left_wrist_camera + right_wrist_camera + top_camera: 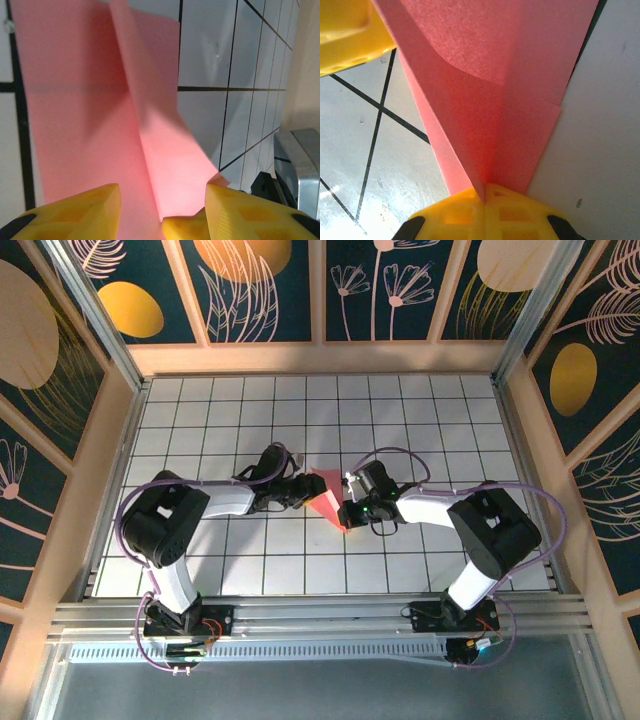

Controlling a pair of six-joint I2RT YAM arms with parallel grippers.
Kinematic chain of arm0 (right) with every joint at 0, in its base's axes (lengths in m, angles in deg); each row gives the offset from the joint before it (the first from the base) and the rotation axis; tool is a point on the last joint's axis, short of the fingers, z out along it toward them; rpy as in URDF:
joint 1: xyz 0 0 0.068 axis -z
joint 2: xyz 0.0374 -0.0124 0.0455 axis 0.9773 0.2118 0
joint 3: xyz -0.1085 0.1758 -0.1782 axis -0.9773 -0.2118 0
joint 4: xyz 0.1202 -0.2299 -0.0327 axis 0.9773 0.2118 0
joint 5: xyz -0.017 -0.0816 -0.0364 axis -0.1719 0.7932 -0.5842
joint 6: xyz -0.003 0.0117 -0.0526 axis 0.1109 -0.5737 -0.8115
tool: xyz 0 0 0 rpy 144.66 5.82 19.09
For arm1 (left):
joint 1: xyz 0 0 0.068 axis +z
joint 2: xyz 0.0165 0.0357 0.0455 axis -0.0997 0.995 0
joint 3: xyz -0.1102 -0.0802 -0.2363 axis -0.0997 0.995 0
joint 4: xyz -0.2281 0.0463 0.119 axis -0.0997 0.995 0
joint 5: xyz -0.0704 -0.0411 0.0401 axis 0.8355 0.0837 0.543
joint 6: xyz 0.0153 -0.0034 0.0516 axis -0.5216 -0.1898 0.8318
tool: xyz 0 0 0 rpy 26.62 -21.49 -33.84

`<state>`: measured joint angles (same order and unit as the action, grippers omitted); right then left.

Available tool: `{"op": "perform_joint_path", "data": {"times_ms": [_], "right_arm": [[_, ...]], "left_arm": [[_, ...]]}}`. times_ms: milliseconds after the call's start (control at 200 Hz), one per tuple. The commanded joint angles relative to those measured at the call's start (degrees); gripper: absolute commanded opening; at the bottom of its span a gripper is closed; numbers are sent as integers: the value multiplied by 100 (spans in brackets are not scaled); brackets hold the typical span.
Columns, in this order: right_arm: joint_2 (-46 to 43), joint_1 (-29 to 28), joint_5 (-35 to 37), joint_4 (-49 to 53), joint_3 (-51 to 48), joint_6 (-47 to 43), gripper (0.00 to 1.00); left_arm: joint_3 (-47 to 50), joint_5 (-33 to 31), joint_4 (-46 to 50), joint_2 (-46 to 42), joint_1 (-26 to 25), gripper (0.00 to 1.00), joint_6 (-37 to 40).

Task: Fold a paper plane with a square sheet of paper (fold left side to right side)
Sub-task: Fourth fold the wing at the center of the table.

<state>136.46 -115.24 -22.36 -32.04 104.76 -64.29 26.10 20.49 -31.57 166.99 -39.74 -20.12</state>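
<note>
- The sheet of paper (326, 495), thin and salmon-pink, is in the middle of the counter (250, 410), between the two grippers.
- From above, the sheet looks like a narrow shape which becomes more pointed at its near end. It lies partly on the white grid tiles and partly lifted from them.
- The sheet has a long crease. In the left wrist view (90, 125) one flap stands up from the crease and makes a shadow on the other part.
- The right gripper (347, 508) is at the near right edge of the sheet. In its own camera the right gripper (485, 210) has its yellow fingers pressed together, and the crease of the sheet (490, 100) runs directly into the seam between them, so it is gripping the paper.
- The left gripper (303, 492) is at the left side of the sheet. In its own camera the left gripper (162, 210) has its fingers clearly apart, and the paper passes through the gap between them. Whether the fingers touch the paper cannot be told.
- In the right wrist view, one yellow finger (345, 40) of the left gripper shows at the upper left, just beside the paper's edge.
</note>
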Motion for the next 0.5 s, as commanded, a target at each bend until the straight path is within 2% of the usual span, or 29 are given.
{"op": "perform_joint_path", "data": {"times_ms": [0,495], "right_arm": [[112,22,-98,288,-147,-146,0],[209,65,-194,330,-50,-287,1]], "left_arm": [[-287,116,105,263,-48,47,4],[-933,-342,1283,826,-61,47,497]]}}
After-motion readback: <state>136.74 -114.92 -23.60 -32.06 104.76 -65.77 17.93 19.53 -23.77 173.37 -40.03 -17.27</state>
